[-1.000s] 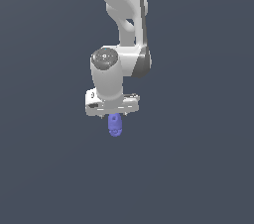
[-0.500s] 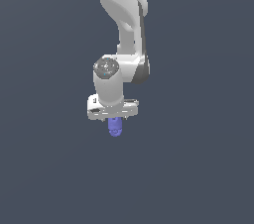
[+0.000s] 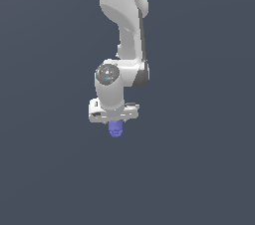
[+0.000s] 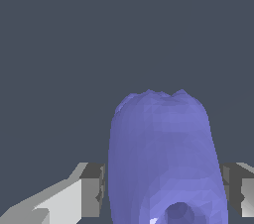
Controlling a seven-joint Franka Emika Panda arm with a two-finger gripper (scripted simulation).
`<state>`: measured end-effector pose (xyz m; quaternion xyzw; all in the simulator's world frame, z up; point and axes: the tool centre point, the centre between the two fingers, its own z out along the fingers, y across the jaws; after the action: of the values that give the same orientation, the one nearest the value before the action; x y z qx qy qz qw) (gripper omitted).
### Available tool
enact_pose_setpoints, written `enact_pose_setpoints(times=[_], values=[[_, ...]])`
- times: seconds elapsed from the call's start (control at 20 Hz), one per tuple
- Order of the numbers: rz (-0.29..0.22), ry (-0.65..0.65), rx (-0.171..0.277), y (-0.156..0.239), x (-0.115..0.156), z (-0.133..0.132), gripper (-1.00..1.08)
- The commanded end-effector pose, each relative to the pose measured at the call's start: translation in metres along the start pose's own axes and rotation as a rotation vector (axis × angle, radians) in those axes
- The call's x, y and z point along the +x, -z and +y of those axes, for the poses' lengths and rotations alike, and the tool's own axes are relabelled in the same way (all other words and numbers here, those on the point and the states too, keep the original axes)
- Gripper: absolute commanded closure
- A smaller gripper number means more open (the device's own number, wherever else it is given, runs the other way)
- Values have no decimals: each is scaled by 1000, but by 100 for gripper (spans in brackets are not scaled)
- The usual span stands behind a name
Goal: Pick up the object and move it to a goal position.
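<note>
Between open gripper [image 3: 115, 123] fingers, the object [image 3: 115, 129]

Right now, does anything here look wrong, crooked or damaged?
Nothing stands out. The gripper has the blue object between its open fingers, and the object still rests in place below it. Its surface is lumpy with small dents, but nothing looks broken or slipping.

Even flat light, no shadows, sharp renders.
</note>
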<state>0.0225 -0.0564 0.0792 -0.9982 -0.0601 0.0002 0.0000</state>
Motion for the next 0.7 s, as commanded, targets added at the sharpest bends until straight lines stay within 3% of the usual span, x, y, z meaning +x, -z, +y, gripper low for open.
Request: enact_pose_setpoints(times=[0.0,0.4,0.65], values=[[0,0,0,0,0,0,108],[0,0,0,0,0,0,108],[0,0,0,5,2,-14,108]])
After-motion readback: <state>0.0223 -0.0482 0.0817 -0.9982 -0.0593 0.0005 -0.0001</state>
